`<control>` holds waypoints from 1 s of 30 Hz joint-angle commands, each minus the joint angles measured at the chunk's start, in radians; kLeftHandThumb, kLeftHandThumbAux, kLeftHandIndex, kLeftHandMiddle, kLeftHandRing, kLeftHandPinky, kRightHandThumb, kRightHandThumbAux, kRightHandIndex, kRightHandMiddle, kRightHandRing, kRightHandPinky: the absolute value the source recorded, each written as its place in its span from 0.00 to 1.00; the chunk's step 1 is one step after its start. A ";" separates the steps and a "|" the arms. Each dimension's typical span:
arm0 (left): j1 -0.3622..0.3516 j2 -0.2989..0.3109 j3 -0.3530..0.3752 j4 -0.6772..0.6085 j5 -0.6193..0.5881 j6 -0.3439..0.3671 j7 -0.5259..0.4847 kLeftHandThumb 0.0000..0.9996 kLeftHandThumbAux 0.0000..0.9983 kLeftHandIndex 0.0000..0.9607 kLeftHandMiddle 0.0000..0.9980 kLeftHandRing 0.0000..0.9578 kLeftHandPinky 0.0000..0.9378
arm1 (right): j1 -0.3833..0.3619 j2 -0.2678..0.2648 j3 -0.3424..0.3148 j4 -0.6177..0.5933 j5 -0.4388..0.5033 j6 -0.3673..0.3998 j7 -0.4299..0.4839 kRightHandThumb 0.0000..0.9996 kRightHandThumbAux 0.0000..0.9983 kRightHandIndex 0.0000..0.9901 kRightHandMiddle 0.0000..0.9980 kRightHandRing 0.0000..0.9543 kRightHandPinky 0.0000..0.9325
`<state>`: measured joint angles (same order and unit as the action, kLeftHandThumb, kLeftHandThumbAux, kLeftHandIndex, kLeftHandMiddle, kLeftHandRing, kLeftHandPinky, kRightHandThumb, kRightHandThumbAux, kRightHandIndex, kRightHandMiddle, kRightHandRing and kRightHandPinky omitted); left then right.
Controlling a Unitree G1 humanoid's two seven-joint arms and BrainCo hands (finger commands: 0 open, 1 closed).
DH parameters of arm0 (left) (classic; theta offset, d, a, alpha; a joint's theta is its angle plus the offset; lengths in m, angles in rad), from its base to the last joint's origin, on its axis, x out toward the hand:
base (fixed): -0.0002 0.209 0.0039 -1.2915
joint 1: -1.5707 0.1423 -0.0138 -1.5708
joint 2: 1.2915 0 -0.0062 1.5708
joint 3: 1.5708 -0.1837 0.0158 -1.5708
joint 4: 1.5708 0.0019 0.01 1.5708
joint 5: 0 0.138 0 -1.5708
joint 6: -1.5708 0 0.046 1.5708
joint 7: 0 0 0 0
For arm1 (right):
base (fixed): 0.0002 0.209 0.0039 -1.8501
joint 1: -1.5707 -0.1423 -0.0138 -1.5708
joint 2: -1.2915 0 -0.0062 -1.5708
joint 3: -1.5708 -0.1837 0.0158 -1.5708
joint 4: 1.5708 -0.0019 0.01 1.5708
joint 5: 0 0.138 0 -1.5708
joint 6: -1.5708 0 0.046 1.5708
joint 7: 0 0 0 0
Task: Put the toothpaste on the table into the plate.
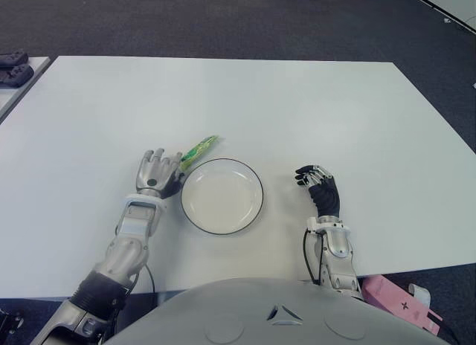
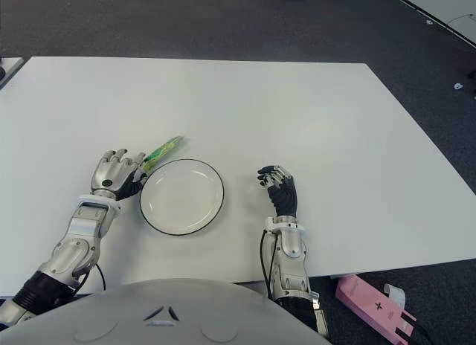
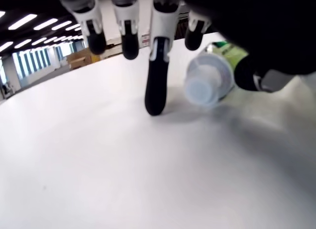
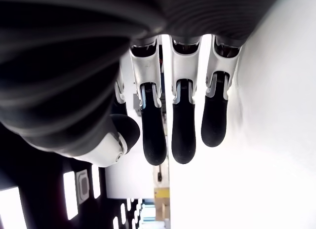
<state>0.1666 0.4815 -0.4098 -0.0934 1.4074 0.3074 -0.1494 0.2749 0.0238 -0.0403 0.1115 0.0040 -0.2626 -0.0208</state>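
Note:
The toothpaste (image 1: 199, 150) is a green tube lying flat on the white table (image 1: 312, 107), just off the far-left rim of the plate (image 1: 222, 196). The plate is white with a dark rim and holds nothing. My left hand (image 1: 158, 163) lies at the plate's left, right behind the tube's cap end. In the left wrist view the clear cap (image 3: 207, 83) shows between my thumb and my spread fingers (image 3: 157, 86), one fingertip touching the table; nothing is grasped. My right hand (image 1: 317, 183) shows to the right of the plate, fingers relaxed and holding nothing.
A pink box (image 1: 401, 300) lies on the floor beyond the table's near right corner. Dark objects (image 1: 13, 66) sit on a side surface at the far left. The table's near edge runs close to my forearms.

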 commanded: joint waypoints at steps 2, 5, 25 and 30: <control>-0.007 0.008 -0.062 0.019 0.017 -0.040 -0.026 0.47 0.26 0.00 0.14 0.11 0.08 | 0.009 0.000 0.001 0.024 -0.002 0.008 0.000 0.71 0.73 0.43 0.48 0.49 0.50; -0.015 0.011 -0.080 0.005 0.034 -0.041 -0.040 0.45 0.26 0.00 0.12 0.09 0.08 | 0.008 -0.003 0.002 0.027 0.001 0.006 0.005 0.71 0.73 0.43 0.48 0.49 0.50; -0.017 -0.005 -0.101 0.006 0.063 -0.010 0.003 0.43 0.23 0.00 0.07 0.05 0.06 | 0.004 -0.002 0.000 0.030 0.000 0.007 0.000 0.71 0.73 0.43 0.48 0.49 0.50; -0.017 -0.012 -0.101 0.008 0.056 -0.008 -0.001 0.43 0.23 0.00 0.07 0.05 0.07 | 0.005 -0.002 0.000 0.029 0.004 0.006 0.003 0.71 0.73 0.43 0.48 0.49 0.50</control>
<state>0.1412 0.4813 -0.4930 -0.0991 1.4723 0.3082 -0.1348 0.2727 0.0210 -0.0407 0.1208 0.0046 -0.2734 -0.0195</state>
